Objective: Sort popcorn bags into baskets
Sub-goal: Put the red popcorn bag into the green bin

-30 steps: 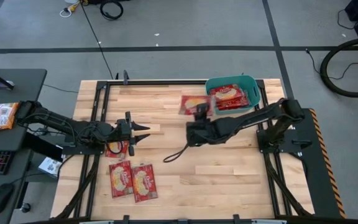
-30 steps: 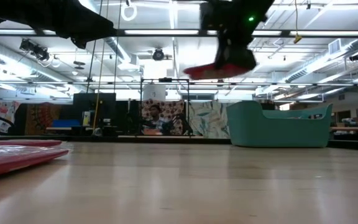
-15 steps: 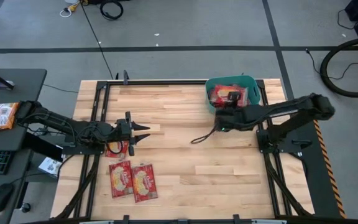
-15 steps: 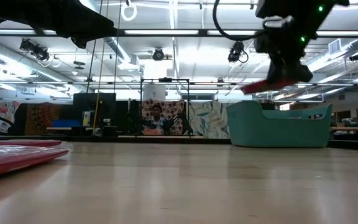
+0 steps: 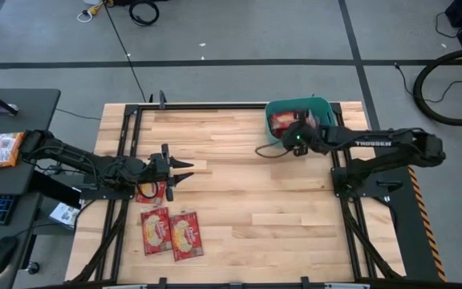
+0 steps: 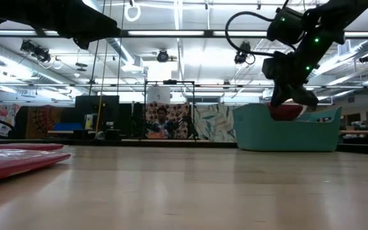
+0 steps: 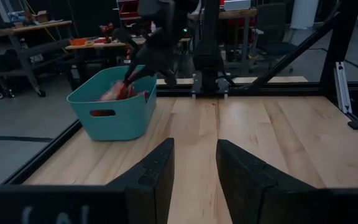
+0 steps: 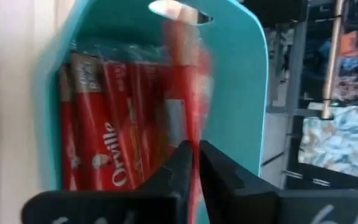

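One blurred bag [image 8: 188, 93] hides basket [image 8: 253, 81] contents.

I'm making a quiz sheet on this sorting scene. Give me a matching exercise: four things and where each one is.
Things
1. right gripper
2. left gripper
3. teal basket
4. two popcorn bags lying side by side

Places
A. far right corner of the table
B. near left part of the table
C. over the basket, shut on a popcorn bag
D. left side of the table, empty

Pairs: 1-C, 2-D, 3-A, 4-B
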`<action>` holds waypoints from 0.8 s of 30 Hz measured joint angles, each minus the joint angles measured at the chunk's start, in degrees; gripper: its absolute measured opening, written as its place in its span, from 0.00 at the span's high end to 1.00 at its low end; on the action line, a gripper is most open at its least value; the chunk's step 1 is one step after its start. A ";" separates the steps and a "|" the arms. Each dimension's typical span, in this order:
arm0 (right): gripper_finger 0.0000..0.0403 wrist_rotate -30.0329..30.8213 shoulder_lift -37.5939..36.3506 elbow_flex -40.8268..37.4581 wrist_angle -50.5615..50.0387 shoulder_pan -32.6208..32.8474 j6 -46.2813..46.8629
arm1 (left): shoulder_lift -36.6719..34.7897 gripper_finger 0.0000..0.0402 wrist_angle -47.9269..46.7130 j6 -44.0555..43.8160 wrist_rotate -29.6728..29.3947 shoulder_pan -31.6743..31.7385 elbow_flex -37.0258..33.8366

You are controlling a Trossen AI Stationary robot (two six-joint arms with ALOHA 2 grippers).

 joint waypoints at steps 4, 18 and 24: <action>0.85 -2.90 -0.23 0.00 0.08 -2.84 -0.17 | 0.00 0.69 -0.09 0.00 0.00 0.01 0.00; 0.74 10.85 -0.08 6.51 0.97 6.41 16.88 | 0.00 0.69 -0.13 0.00 0.00 0.00 0.00; 0.74 -8.21 -0.08 9.16 10.08 14.34 22.54 | 0.00 0.69 0.05 -0.03 0.00 0.01 0.00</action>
